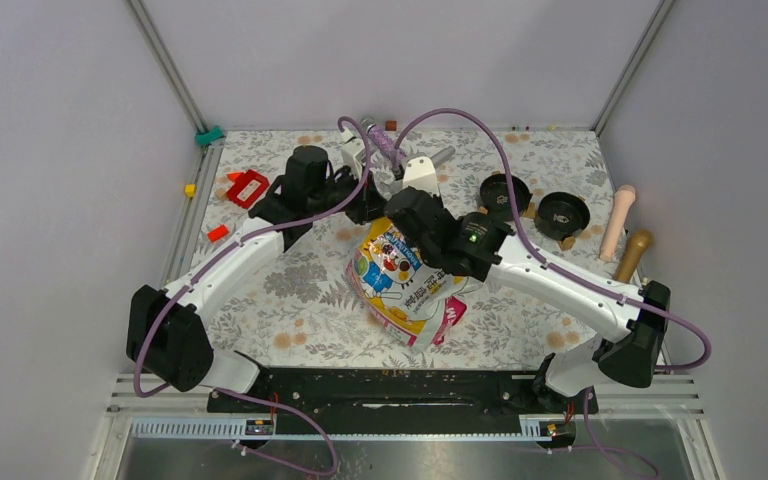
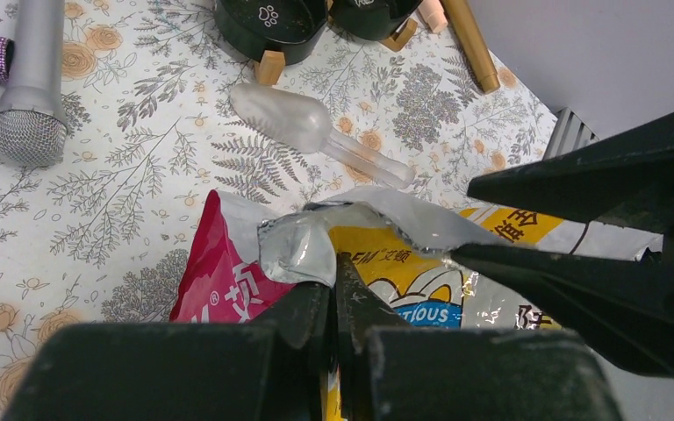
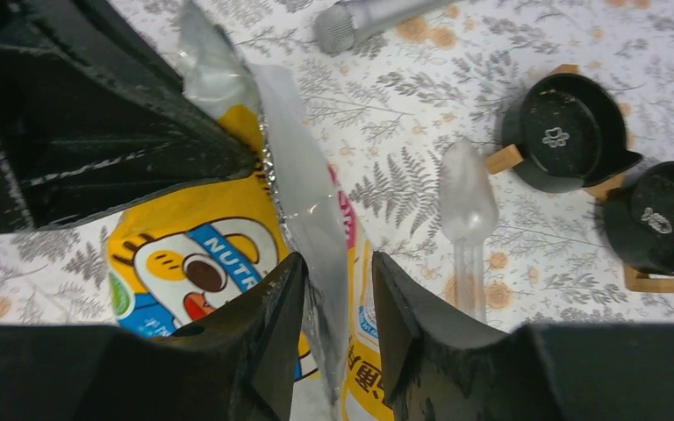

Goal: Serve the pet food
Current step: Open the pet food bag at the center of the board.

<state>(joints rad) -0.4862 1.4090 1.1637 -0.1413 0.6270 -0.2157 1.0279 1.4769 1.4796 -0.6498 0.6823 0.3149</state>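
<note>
The pet food itself is hidden inside its glossy yellow, white and magenta bag (image 1: pixel 400 280), which is held up in the middle of the table with its silver-lined mouth (image 2: pixel 316 237) raised at the grippers. My left gripper (image 2: pixel 335 267) is shut on one edge of that mouth. My right gripper (image 3: pixel 338 267) is open and straddles the other silver lip (image 3: pixel 311 219), with a gap on the right finger's side. From above, both grippers (image 1: pixel 370 205) (image 1: pixel 407 212) meet over the bag's far end. Two black bowls (image 1: pixel 505 193) (image 1: pixel 563 213) stand to the right.
A clear plastic scoop (image 2: pixel 316 132) lies just beyond the bag, near the bowls (image 3: pixel 566 132). A silver microphone (image 2: pixel 31 88) and a purple glitter one (image 1: pixel 385 140) lie at the back. Red pieces (image 1: pixel 248 187) sit at the left, two wooden pestles (image 1: pixel 617 220) at the right.
</note>
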